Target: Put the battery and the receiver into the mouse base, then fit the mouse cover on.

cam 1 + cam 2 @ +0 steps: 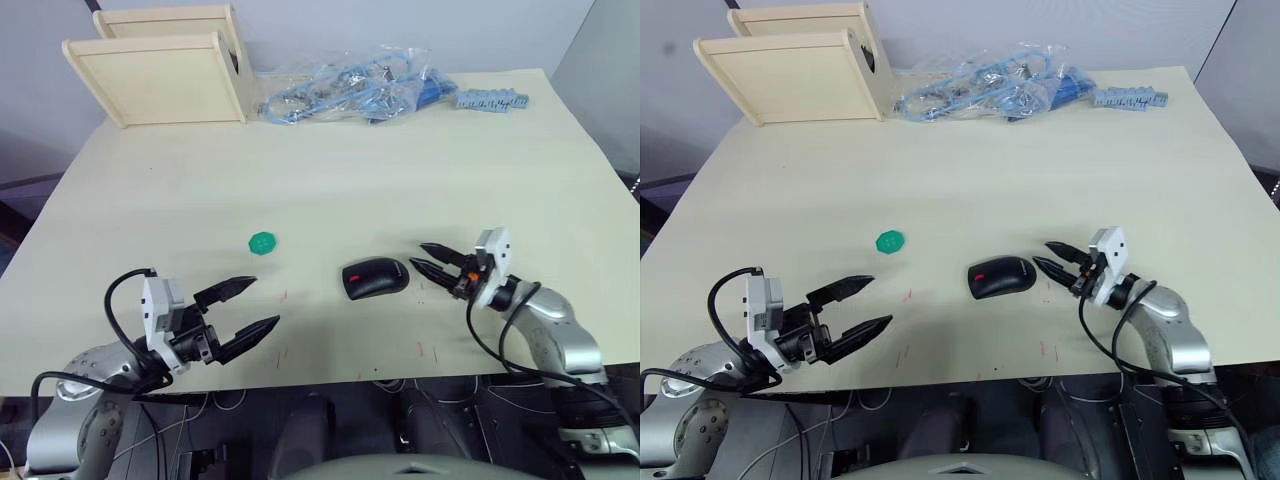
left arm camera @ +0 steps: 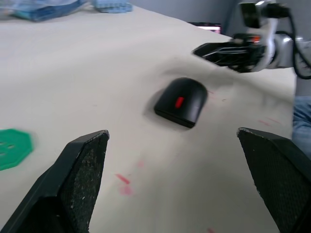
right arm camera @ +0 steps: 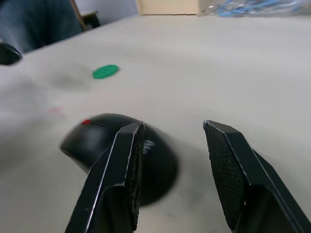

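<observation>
Head views
Mouse (image 1: 375, 278): a closed black oval with a small red mark on top, lying on the bench (image 1: 400, 160) near its front edge, roughly midway between the two arms.
Left tool (image 1: 244, 312): at the mouse's 8 o'clock, well apart from it, fingers spread wide, nothing between them; it hangs just inside the bench's front edge.
Right tool (image 1: 430, 265): at the mouse's 3 o'clock, just beside it, tips pointing at the mouse, fingers a little apart and holding nothing.
Green disc (image 1: 263, 242): at the mouse's 10 o'clock, lying alone on open bench.
Open room: the middle of the bench is bare from the mouse back to the far clutter.
Far edge: two wooden racks (image 1: 160, 72) at 11 o'clock, a clear bag of blue parts (image 1: 350, 90) at 12 o'clock, a blue toothed strip (image 1: 490, 100) at 1 o'clock.

Left wrist view
Left tool (image 2: 180, 184): both finger pads far apart, bare bench between them.
Mouse (image 2: 182, 101): ahead of the gap, the right tool (image 2: 204, 50) beyond it; the green disc (image 2: 12, 148) sits at the side.

Right wrist view
Right tool (image 3: 172, 160): fingers partly open, empty.
Mouse (image 3: 107, 138): partly behind one finger, not gripped; the green disc (image 3: 105, 71) lies farther off.
</observation>
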{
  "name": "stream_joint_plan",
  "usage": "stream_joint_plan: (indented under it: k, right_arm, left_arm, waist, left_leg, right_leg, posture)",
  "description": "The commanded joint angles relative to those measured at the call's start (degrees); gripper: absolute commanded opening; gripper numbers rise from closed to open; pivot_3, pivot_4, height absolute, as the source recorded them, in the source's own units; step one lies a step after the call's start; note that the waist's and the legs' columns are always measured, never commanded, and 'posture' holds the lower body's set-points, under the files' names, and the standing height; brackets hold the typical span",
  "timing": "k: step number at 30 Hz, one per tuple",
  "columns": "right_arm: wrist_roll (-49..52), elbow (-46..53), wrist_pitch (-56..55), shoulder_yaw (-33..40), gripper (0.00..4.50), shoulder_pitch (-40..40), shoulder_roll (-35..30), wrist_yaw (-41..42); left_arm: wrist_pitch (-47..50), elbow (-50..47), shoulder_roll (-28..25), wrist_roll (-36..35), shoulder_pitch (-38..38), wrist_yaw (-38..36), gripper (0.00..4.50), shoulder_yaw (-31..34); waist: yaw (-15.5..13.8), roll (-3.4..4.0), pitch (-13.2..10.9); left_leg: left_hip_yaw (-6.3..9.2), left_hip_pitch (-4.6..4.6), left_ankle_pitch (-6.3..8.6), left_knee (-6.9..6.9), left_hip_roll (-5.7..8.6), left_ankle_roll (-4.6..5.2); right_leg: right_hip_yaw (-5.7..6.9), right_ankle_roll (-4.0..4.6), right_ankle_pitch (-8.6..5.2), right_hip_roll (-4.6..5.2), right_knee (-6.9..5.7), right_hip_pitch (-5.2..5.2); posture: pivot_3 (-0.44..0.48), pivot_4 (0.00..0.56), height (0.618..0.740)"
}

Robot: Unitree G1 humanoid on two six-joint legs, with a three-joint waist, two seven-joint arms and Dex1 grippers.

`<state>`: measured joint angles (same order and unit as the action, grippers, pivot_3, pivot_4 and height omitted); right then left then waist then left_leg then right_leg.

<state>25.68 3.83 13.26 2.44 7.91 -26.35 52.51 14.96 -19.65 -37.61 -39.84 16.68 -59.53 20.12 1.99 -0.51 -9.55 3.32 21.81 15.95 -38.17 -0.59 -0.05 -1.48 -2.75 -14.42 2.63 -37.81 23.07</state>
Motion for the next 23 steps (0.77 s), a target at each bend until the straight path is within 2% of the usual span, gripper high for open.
stream_joint_plan:
  k: [1, 4, 13, 23]
  right_arm:
    - [1.53, 2.43, -1.80, 5.63, 2.88, -2.57, -4.68, 2.52]
    - [3.30, 3.56, -1.86, 9.36, 4.44, -6.69, -8.44, 4.94]
    - [6.46, 5.40, -3.53, 19.38, 4.48, -19.11, -12.44, 8.37]
    - [7.15, 7.81, -3.17, 21.89, 4.48, -23.10, -11.75, 7.27]
  left_arm:
    - [1.69, -1.52, -0.20, -1.49, 1.50, 2.12, 4.50, 3.16]
    - [3.07, -2.26, -0.07, -1.79, 3.46, 3.74, 4.50, 4.60]
    - [4.03, -3.86, 1.33, -1.51, 9.91, 7.11, 4.50, 8.40]
    - [5.52, -6.09, 1.56, -1.85, 11.60, 9.61, 4.50, 8.61]
  waist:
    - [-0.11, 0.00, -0.04]
    - [-0.23, -0.03, -0.07]
    - [-0.35, -0.08, -0.11]
    - [-0.75, -0.10, -0.12]
  left_leg:
    - [-0.01, 0.01, 0.00, 0.00, 0.02, 0.00]
    - [-0.01, 0.04, 0.00, 0.00, 0.03, 0.00]
    - [-0.23, 0.00, 0.00, -0.01, 0.00, 0.00]
    - [-0.47, 0.00, 0.00, -0.03, -0.01, 0.00]
  right_leg:
    - [0.00, -0.01, 0.00, 0.02, 0.00, 0.00]
    - [0.01, -0.01, 0.00, 0.04, 0.03, 0.00]
    - [-0.05, -0.01, -0.01, 0.04, 0.04, -0.01]
    - [-0.08, 0.15, -0.12, 0.03, 0.06, -0.02]
  posture:
    - [0.000, 0.150, 0.740]
    - [0.000, 0.150, 0.740]
    - [0.000, 0.150, 0.740]
    - [0.000, 0.150, 0.740]
